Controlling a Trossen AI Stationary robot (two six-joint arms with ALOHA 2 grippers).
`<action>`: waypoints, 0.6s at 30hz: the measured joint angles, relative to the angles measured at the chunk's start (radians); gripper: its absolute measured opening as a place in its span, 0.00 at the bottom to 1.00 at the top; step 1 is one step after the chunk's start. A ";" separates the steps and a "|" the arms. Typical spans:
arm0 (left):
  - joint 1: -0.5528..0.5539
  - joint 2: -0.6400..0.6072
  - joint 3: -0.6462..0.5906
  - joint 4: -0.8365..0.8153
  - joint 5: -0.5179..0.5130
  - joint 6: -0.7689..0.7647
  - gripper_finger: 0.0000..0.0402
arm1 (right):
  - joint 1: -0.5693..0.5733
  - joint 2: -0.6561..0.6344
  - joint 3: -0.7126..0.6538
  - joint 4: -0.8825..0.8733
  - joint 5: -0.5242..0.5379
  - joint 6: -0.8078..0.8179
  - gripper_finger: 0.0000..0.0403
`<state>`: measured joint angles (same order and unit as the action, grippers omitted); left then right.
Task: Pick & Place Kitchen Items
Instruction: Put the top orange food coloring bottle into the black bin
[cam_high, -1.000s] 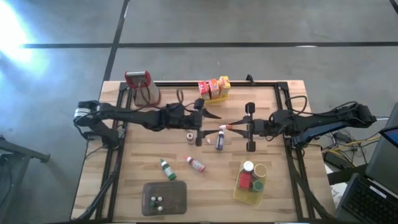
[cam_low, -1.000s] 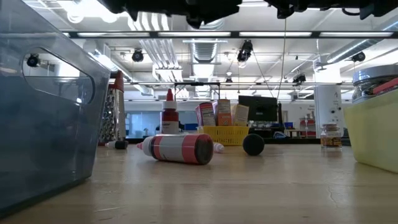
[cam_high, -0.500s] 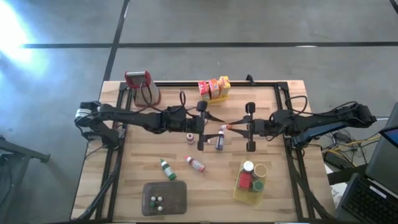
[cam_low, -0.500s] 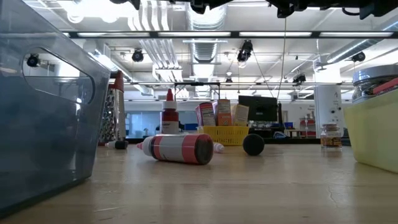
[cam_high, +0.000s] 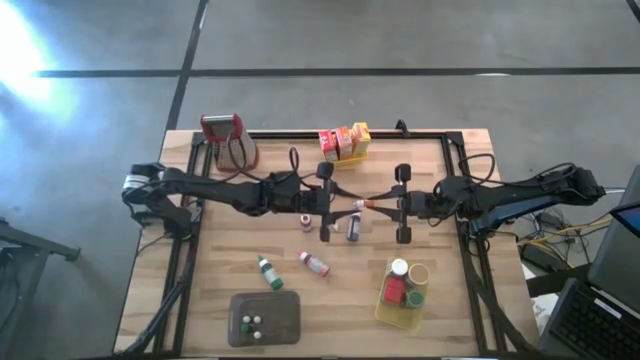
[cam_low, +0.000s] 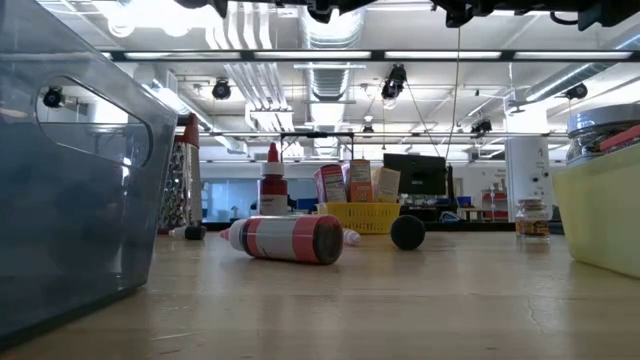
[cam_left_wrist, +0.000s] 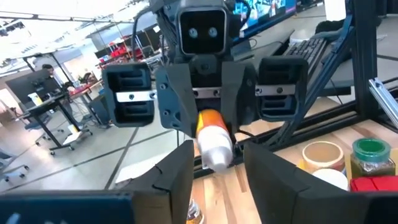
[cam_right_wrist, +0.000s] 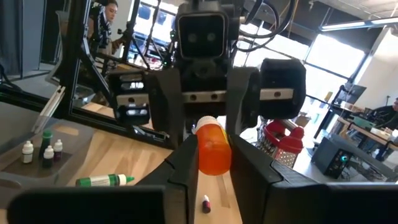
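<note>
A small bottle (cam_high: 360, 205) with a white body and an orange end hangs level above the table's middle, between my two grippers, which face each other. My right gripper (cam_high: 377, 204) is shut on its orange end. My left gripper (cam_left_wrist: 217, 168) is open. Its fingers stand close on either side of the white end (cam_left_wrist: 215, 152), with narrow gaps still showing. On the table lie a purple-capped bottle (cam_high: 353, 228), a small jar (cam_high: 306, 220), a red-banded bottle (cam_high: 314, 263) and a green-capped bottle (cam_high: 268, 271). My right gripper pinches the bottle's orange end (cam_right_wrist: 213, 152) between its two fingers. The fingers come level from the table's right side and lie along the bottle. The bottle is lifted clear of the table and lies level, its white end pointing at the left gripper.
A red-handled grater (cam_high: 228, 140) stands at the far left. A yellow basket (cam_high: 345, 152) with small boxes is at the far middle, and another yellow basket (cam_high: 385, 305) with jars at the near right. A grey tray (cam_high: 285, 318) with tiny bottles sits at the near edge.
My left gripper has moved a little toward the table's right, up to the bottle's white end, and has rolled slightly. My right gripper and the bottle have kept still.
</note>
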<state>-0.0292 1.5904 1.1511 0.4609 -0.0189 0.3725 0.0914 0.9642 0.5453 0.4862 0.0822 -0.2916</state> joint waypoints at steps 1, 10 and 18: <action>0.000 0.003 -0.001 0.001 0.000 0.000 0.36 | 0.000 0.000 0.000 0.000 0.000 0.000 0.17; 0.000 0.015 -0.002 0.043 0.001 0.004 0.34 | 0.000 0.000 0.000 -0.001 0.000 0.001 0.22; 0.000 0.015 -0.002 0.058 0.004 0.005 0.34 | 0.000 0.000 0.000 -0.003 0.000 -0.002 0.17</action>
<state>-0.0292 1.6058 1.1496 0.5189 -0.0153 0.3776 0.0914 0.9646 0.5453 0.4831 0.0822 -0.2939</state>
